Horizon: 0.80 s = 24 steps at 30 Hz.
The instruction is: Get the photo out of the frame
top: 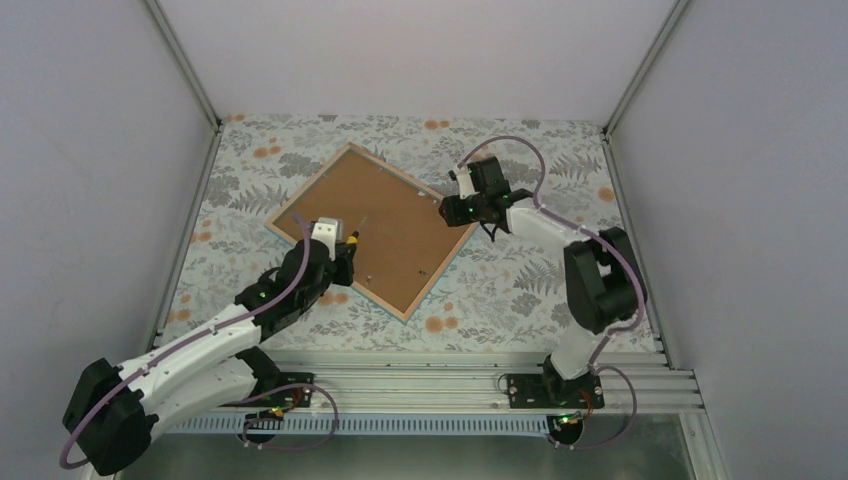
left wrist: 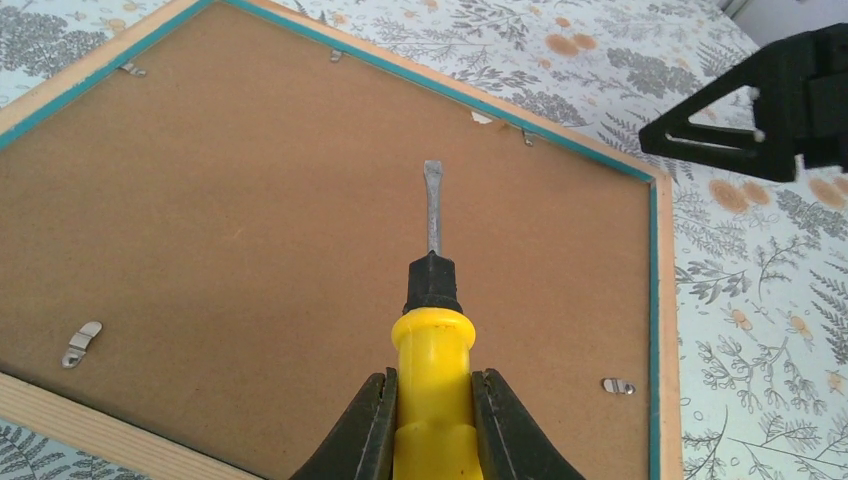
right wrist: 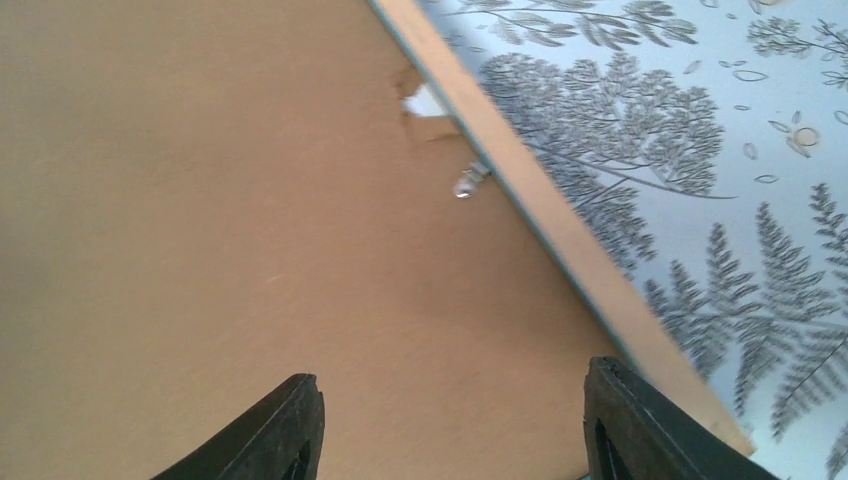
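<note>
The frame (top: 309,185) lies face down, turned like a diamond, its light wood rim (left wrist: 667,300) and a turquoise line showing. A brown backing board (top: 385,225) fills it and hides the photo. My left gripper (left wrist: 432,385) is shut on the yellow handle of a flat screwdriver (left wrist: 432,340), whose blade points across the board toward the far edge. My right gripper (right wrist: 455,400) hovers open over the board (right wrist: 200,220) near the frame's right corner (top: 452,208), nothing between its fingers.
Small metal clips (left wrist: 80,343) (left wrist: 618,385) (right wrist: 468,182) sit along the inside of the rim. The board has a torn notch (right wrist: 420,100) at the edge. A floral cloth (top: 520,280) covers the table; grey walls enclose it on three sides.
</note>
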Each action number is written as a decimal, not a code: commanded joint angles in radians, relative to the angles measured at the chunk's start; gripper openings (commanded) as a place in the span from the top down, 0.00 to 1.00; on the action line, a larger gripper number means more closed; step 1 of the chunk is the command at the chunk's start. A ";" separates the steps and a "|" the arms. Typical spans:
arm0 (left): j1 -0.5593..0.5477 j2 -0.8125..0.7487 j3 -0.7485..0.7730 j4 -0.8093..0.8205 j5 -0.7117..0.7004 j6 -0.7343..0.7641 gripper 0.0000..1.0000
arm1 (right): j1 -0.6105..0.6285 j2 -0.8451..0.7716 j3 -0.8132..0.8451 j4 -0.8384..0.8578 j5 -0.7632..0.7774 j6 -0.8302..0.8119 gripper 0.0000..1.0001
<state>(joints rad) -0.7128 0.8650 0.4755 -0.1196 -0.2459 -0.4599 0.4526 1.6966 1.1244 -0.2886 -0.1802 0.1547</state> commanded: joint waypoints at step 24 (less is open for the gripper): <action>0.072 0.168 -0.009 0.158 0.135 0.039 0.97 | -0.106 0.436 0.321 -0.104 -0.137 -0.193 0.61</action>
<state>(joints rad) -0.6468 1.0267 0.4728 -0.0090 -0.1387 -0.4335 0.3496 2.1162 1.4509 -0.3634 -0.2863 -0.0246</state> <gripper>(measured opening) 0.157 0.414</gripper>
